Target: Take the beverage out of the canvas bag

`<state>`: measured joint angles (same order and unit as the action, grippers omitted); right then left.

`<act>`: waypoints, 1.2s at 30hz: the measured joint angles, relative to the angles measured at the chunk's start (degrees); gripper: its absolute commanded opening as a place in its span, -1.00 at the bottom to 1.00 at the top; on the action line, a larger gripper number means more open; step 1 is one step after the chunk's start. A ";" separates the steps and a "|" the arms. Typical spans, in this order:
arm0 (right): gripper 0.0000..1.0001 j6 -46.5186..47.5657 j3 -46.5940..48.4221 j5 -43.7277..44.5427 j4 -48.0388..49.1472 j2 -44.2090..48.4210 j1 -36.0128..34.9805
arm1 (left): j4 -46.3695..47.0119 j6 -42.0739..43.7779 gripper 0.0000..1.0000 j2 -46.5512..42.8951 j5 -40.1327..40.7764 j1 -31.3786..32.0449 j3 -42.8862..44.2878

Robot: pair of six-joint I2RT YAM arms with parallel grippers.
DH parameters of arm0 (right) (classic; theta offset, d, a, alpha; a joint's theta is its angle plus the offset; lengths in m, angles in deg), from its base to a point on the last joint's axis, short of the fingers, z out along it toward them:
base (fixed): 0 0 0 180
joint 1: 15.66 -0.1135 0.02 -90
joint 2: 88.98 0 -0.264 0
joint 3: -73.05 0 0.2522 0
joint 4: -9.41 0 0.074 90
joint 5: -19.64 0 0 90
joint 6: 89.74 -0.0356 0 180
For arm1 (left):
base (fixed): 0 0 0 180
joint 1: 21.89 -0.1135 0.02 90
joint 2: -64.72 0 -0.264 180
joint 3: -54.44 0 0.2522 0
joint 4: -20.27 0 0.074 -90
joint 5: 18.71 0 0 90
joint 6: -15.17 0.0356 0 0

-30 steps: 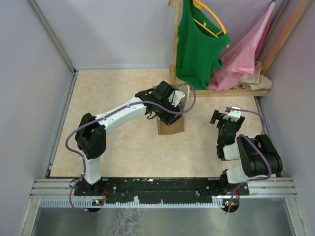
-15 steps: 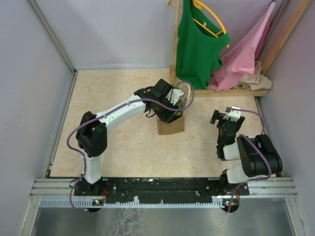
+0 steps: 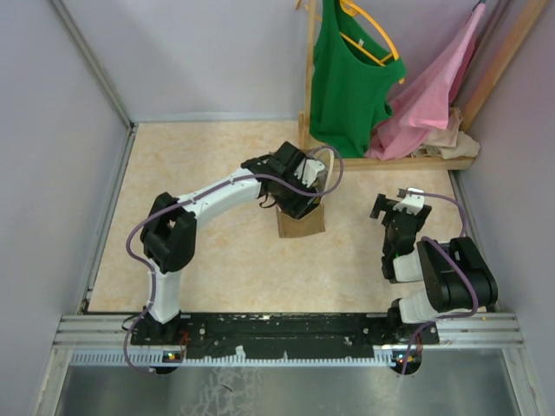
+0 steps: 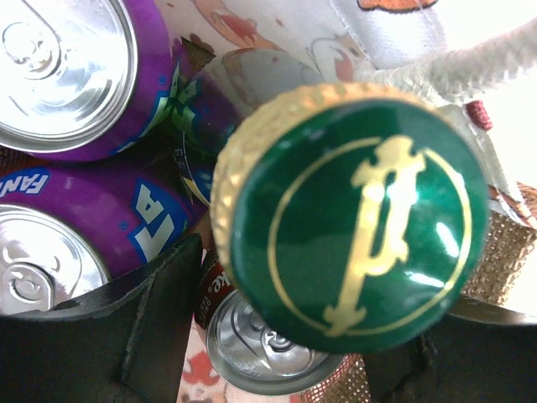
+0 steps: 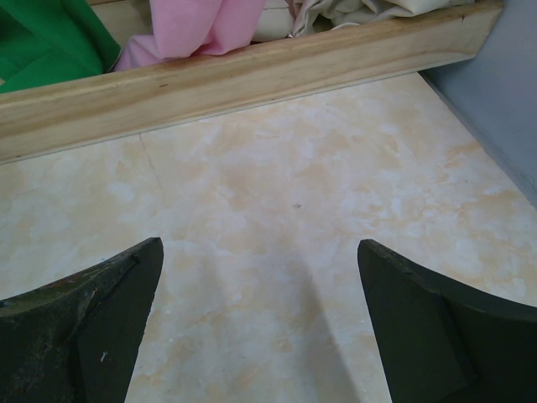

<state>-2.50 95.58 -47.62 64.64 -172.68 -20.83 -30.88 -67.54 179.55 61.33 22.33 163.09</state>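
Since a second ago my left elbow has edged rightward, the left fingers (image 3: pixel 306 184) staying at the canvas bag's (image 3: pixel 301 222) mouth. A green-capped bottle (image 4: pixel 352 222) stands between them inside the bag, beside purple cans (image 4: pixel 92 201); whether they clamp it I cannot tell. My right fingers (image 5: pixel 258 252) hang apart over the bench (image 5: pixel 277 159).

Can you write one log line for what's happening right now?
left tool: at canvas bag mouth, around green-capped bottle, grip unclear | right tool: open, empty
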 measured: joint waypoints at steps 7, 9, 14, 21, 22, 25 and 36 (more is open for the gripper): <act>0.98 0.00 0.00 0.00 0.00 0.00 0.00 | 0.28 -0.04 -1.00 0.02 -0.61 -0.37 -0.26; 0.98 0.00 0.00 0.00 0.00 0.00 0.00 | 0.28 -0.04 -0.93 0.02 -0.68 -0.42 -0.24; 0.98 0.00 0.00 0.02 0.00 0.00 0.00 | 0.20 0.00 -0.04 0.02 -0.74 -0.50 -0.17; 0.98 0.00 0.00 0.02 0.00 0.00 0.00 | -2.89 0.22 0.03 0.15 0.72 -0.50 1.09; 0.98 0.00 -0.02 0.00 0.00 0.00 0.00 | -3.69 0.22 0.06 0.15 1.29 -0.52 1.38; 0.98 0.00 0.00 0.00 0.00 0.00 0.00 | -5.81 0.37 0.15 0.15 2.80 -0.52 2.25; 0.98 0.00 0.00 0.00 0.00 0.00 0.00 | -11.78 1.14 0.74 1.11 5.77 -0.85 4.85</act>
<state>-2.50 95.58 -47.62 64.64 -172.68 -20.83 -42.66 -66.41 180.66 67.10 21.48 167.95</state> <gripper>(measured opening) 0.991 0.959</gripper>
